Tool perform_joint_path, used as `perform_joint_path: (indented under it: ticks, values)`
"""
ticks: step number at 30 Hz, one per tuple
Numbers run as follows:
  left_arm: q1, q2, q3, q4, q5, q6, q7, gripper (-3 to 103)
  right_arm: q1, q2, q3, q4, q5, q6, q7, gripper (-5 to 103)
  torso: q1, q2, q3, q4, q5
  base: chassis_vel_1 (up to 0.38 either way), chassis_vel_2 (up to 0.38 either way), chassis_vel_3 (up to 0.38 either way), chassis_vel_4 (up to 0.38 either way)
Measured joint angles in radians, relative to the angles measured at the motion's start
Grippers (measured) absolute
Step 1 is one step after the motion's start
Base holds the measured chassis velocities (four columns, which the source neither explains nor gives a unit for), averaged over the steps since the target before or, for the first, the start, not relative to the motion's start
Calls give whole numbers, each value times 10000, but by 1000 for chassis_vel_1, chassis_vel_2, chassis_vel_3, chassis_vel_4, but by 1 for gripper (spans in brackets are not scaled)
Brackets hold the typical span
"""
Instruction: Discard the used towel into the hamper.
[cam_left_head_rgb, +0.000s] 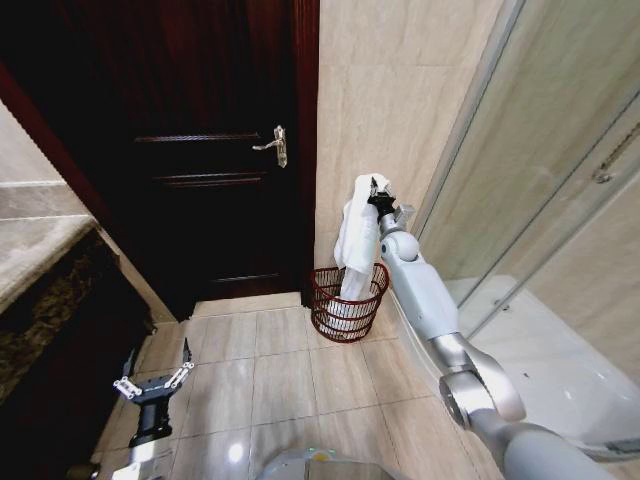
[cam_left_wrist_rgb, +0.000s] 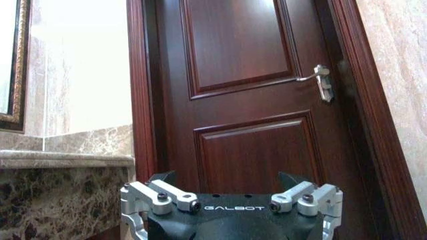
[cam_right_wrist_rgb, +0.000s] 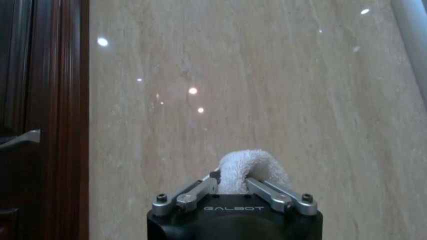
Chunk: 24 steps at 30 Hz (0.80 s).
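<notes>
the hamper (cam_left_head_rgb: 349, 303) stands in the corner, with the beige wall (cam_left_head_rgb: 400, 120) close at its 12 o'clock, the shower at 3 and the dark door (cam_left_head_rgb: 220, 150) at 10. the white towel (cam_left_head_rgb: 354, 240) hangs into its mouth. open floor tiles (cam_left_head_rgb: 280, 370) lie from 6 to 9 o'clock.

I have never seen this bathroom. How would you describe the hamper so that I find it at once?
Find the dark wooden door and the beige tiled wall to its right. On the floor at the foot of that wall stands the hamper, a small round reddish-brown wire basket. A white towel hangs down into it from the right pincer.
</notes>
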<state>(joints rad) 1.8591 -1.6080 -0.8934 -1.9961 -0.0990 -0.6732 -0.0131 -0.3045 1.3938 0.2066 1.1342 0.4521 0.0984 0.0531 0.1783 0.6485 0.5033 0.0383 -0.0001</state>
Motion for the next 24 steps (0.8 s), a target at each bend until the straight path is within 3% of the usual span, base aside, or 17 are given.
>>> perform_joint_path:
  ticks: [24]
  values:
    - [-29,0,105,288,-289,-8,21,100,-400,417,443,-959,-878,-108,-144,3,-426,-1032,-604,0,0,0,0,0,0]
